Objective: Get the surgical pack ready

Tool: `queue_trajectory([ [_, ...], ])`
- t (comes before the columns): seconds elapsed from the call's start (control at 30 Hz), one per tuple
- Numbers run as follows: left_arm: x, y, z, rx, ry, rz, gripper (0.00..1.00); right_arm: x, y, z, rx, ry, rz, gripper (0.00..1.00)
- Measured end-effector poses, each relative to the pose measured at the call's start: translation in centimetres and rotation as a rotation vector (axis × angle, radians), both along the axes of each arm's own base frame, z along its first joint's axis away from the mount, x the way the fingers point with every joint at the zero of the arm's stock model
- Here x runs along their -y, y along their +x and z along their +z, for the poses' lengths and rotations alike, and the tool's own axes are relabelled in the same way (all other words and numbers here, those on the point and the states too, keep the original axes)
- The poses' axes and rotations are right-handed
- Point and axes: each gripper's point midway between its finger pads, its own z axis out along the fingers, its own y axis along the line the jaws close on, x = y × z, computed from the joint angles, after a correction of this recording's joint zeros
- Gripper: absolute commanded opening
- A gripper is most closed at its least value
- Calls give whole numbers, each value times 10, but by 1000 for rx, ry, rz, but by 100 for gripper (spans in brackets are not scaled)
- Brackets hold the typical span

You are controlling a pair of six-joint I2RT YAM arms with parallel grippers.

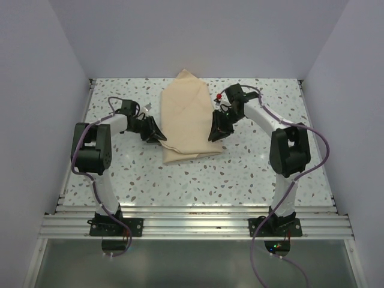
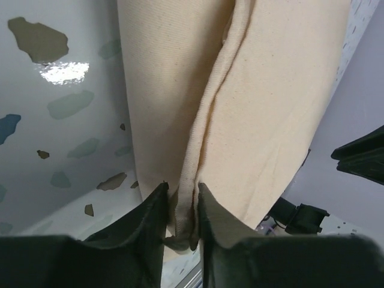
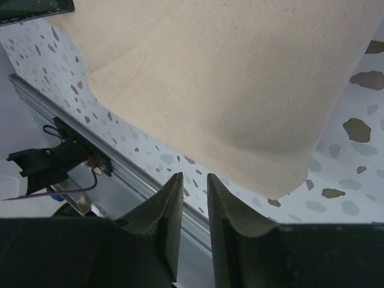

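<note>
Right now the surgical pack [image 1: 187, 120] lies on the table [image 1: 252, 174] as a long tan slab, midway between the left and right edges, with its far tip up against the far edge. My left gripper [image 2: 182, 187] is at the pack's left side, its jaws drawn close and pinching a raised seam of cloth between them. My right gripper [image 3: 192, 177] sits at the pack's right side with its jaws nearly together. Only a narrow slit separates them, and I see no cloth in it.

I judge the fabric light, soft and floppy. It should drape and sag rather than hold a shape, and its layers may slide over each other. I'd take hold at a hem or folded edge, one on each side, and avoid the flat middle.
</note>
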Motion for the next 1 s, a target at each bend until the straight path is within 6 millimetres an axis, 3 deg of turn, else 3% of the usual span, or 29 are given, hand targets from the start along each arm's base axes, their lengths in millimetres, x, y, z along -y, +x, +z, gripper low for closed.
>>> queue_trajectory([
  [0.2, 4, 2, 4, -2, -24, 4, 0, 7, -10, -21, -39, -23, -3, 14],
  [0.4, 8, 11, 8, 16, -26, -9, 0, 27, -20, -49, -106, -55, -43, 9],
  [0.63, 15, 20, 6, 23, -28, -23, 0, 47, -25, -68, -146, -91, -86, 7],
  [0.9, 11, 14, 0, 4, -2, -20, 1, 48, -23, -65, -144, -90, -88, 7],
  [0.97, 9, 10, 0, 0, 17, -15, 4, 46, -16, -59, -122, -81, -88, 8],
  [1.0, 8, 8, 0, -2, 24, -15, 10, 44, -11, -55, -103, -74, -89, 8],
])
